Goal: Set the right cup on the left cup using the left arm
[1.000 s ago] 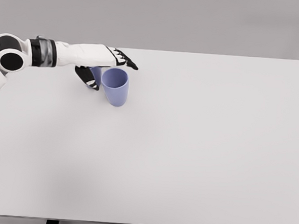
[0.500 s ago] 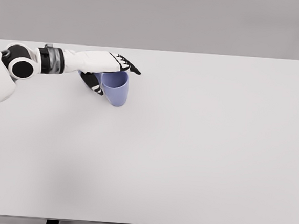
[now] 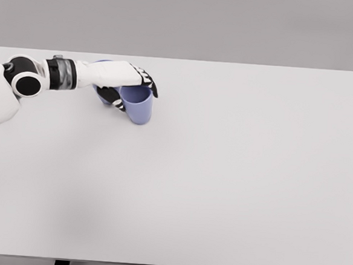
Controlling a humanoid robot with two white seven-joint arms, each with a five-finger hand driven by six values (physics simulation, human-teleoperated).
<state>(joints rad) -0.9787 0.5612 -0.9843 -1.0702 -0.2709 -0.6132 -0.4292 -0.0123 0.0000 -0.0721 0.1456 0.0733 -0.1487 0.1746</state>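
Two blue cups touch; left hand (image 3: 126, 82) closes around right cup (image 3: 138, 104), mostly hiding left cup (image 3: 102, 91).

The render was bright and evenly lit, with soft, diffuse light and no clear single source. The white desk (image 3: 222, 172) showed almost no glare; a faint grey shading darkened its lower left part. Shadows were weak: only a thin, soft one lay under the cup (image 3: 138, 108) in the upper left of the frame. The picture looked slightly soft, with mild compression smear along the arm's edges. Straight desk edges showed no bending at the frame borders.
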